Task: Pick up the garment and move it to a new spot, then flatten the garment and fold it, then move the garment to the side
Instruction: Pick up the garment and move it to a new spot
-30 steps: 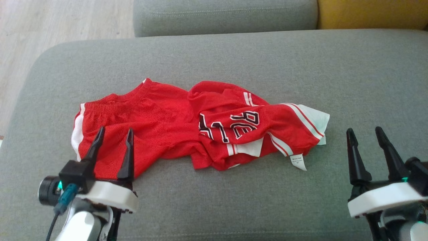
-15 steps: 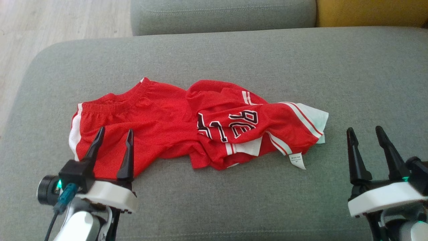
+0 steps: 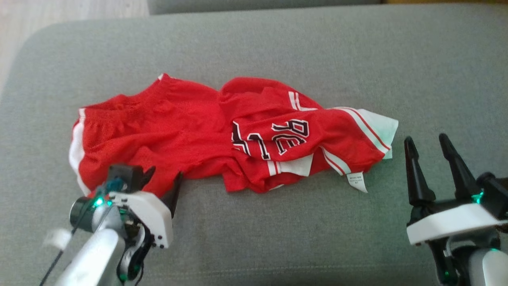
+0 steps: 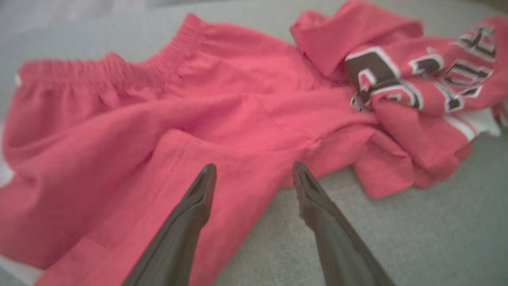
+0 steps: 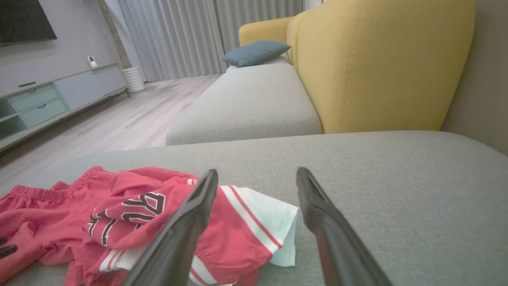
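On the sofa seat (image 3: 278,238), the red garment (image 3: 190,135) lies crumpled, left claw (image 3: 164,173) and right claw (image 3: 426,139) spread empty; every step looks undone.

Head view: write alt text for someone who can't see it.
A crumpled red garment lies on a grey cushion. The open left gripper is at its near left edge; the open right gripper hangs apart at the right.

- Setting: home living room.
- Seating — grey sofa cushion (image 5: 377,171), yellow backrest (image 5: 381,63), teal throw pillow (image 5: 256,53).
- Wall side — low media cabinet (image 5: 59,95) with drawers, dark television (image 5: 24,20) above.
- Window: floor-length grey curtains (image 5: 178,35); pale wood-plank floor (image 5: 131,119).
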